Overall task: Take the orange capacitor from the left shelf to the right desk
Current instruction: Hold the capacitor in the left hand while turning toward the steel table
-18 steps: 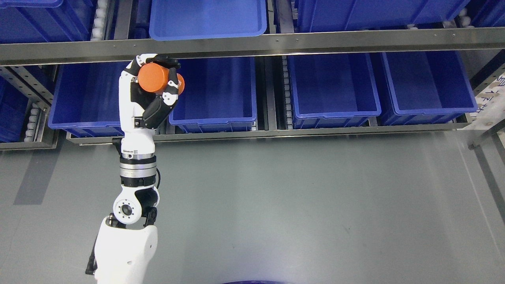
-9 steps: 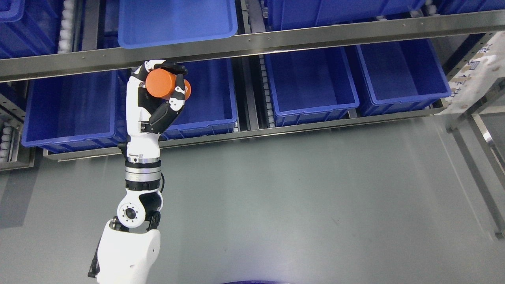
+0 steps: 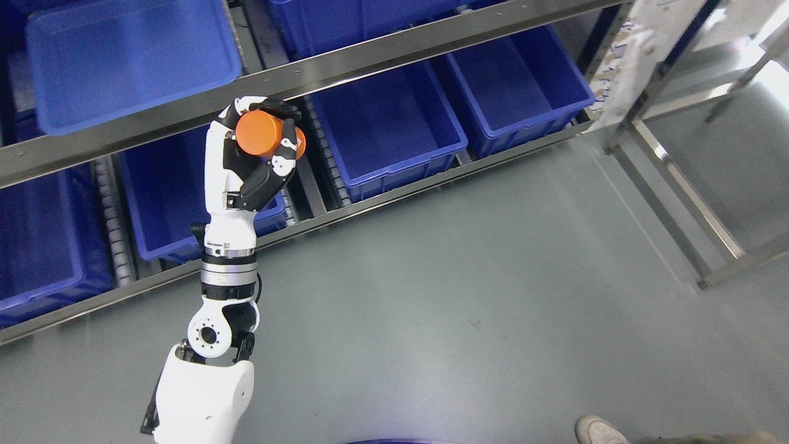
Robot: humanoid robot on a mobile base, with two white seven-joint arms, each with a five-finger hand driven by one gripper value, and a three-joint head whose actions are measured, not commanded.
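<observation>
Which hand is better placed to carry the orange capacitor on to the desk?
Left. The left hand already grips the orange capacitor, lifted in front of the shelf rail. No right arm shows in the head view.

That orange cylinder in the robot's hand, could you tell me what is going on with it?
The left hand has its fingers closed around the orange capacitor, held up in front of the shelf of blue bins. No desk is clearly in view yet, so the delivery is still ahead. A person's shoe shows at the bottom right.
</observation>
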